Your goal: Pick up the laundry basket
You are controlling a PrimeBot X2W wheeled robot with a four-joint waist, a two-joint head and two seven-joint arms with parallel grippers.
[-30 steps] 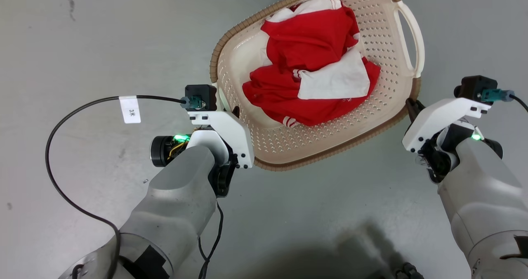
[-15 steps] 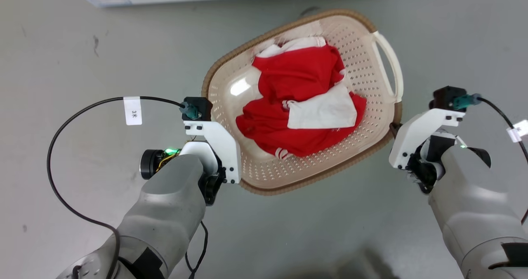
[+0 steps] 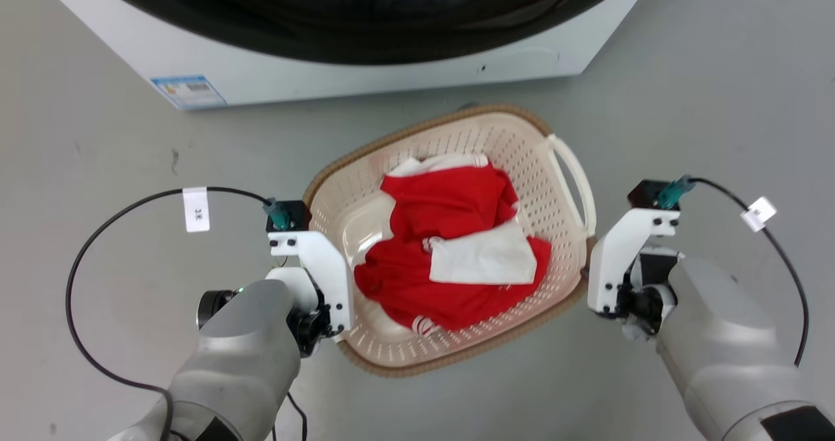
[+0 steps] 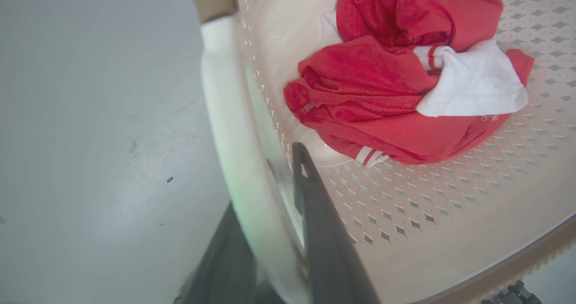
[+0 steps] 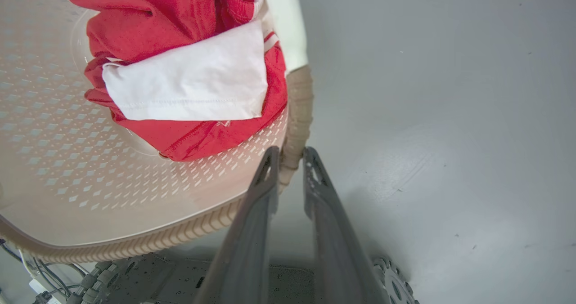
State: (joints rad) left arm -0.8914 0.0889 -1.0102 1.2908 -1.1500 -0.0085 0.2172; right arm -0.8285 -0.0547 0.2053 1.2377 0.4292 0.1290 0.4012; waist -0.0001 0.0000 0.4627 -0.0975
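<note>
Left gripper [image 4: 270, 178] clamps the left handle [image 4: 220, 92] of a cream perforated plastic laundry basket [image 3: 470, 141] holding red-and-white clothes [image 3: 450, 212]. Right gripper [image 5: 290, 160] pinches its brown rim [image 5: 297, 115].

Bright, even light falls on the grey floor [image 3: 98, 134], leaving only soft shadows. A greenish glare streaks the handle of the laundry basket [image 4: 220, 92], blurred close up; both wrist views bow at their edges.

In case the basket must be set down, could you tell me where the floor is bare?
Bare floor lies right of the laundry basket, past the washing machine; more at the head view's bottom middle. Crowded: the strip before the machine, and left by the cable.
</note>
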